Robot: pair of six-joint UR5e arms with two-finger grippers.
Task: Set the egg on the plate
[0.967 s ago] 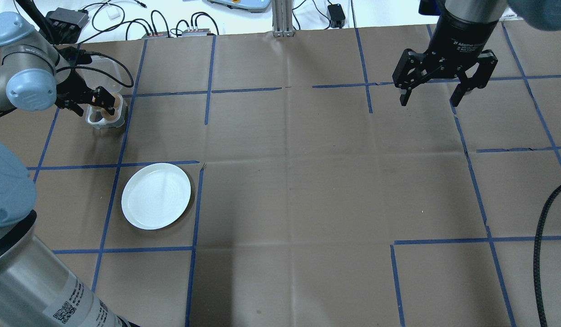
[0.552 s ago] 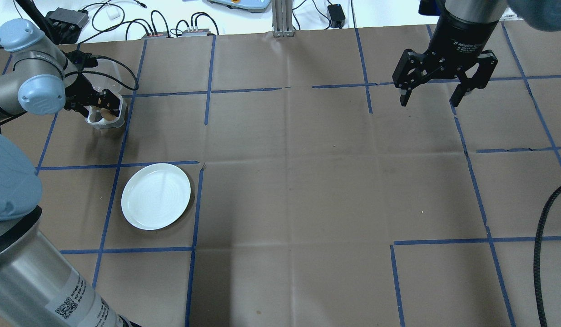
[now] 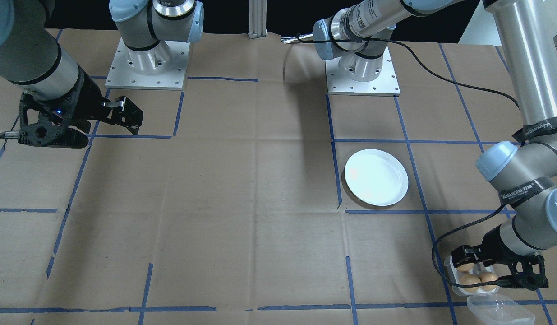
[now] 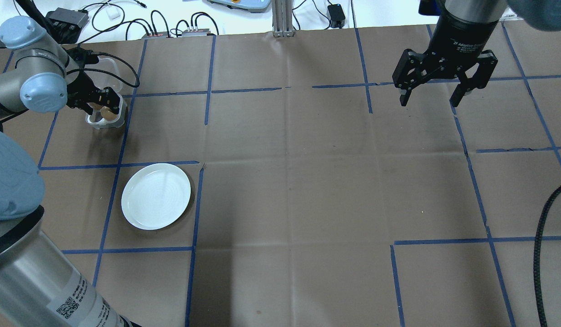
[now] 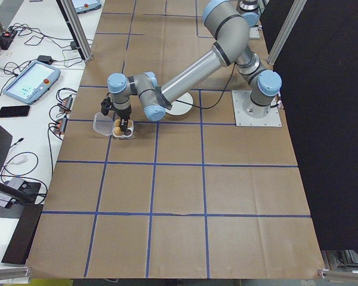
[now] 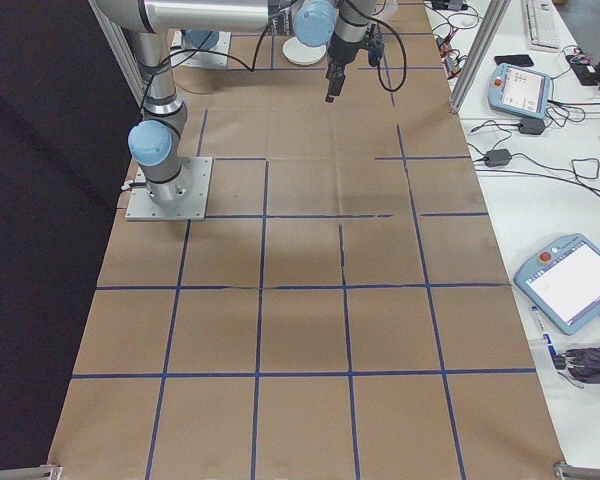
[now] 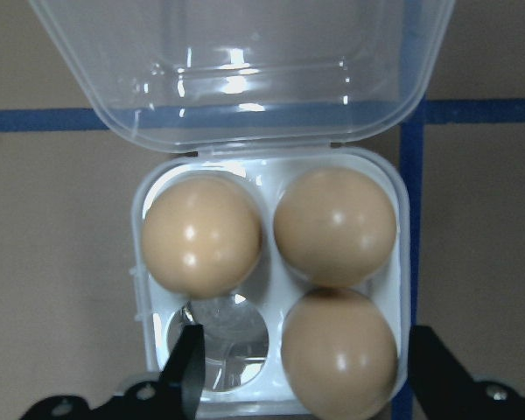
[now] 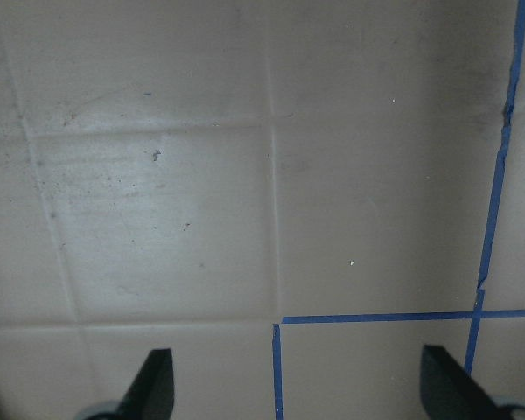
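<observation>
Three tan eggs (image 7: 337,226) sit in a small white four-hole egg tray (image 7: 149,341); its near-left hole is bare. My left gripper (image 7: 311,376) hangs open low over the tray, its fingertips (image 7: 188,367) either side of the near-right egg (image 7: 337,359) without touching it. The same gripper (image 4: 103,103) shows from overhead above the tray (image 4: 106,121), and from the front (image 3: 494,271) over the eggs (image 3: 469,280). The round white plate (image 4: 156,196) (image 3: 376,177) lies bare on the table, nearer the robot than the tray. My right gripper (image 4: 429,102) (image 8: 299,389) is open above bare paper, far right.
The tray's clear hinged lid (image 7: 236,70) (image 3: 494,311) lies open on its far side. Brown paper with blue tape lines (image 4: 203,93) covers the table. Cables and boxes (image 4: 171,27) lie beyond the far edge. A black hose (image 4: 541,236) hangs at the right.
My left gripper has come down closer onto the egg tray and its wrist has swung slightly to the right. The right arm and the plate have not moved.
</observation>
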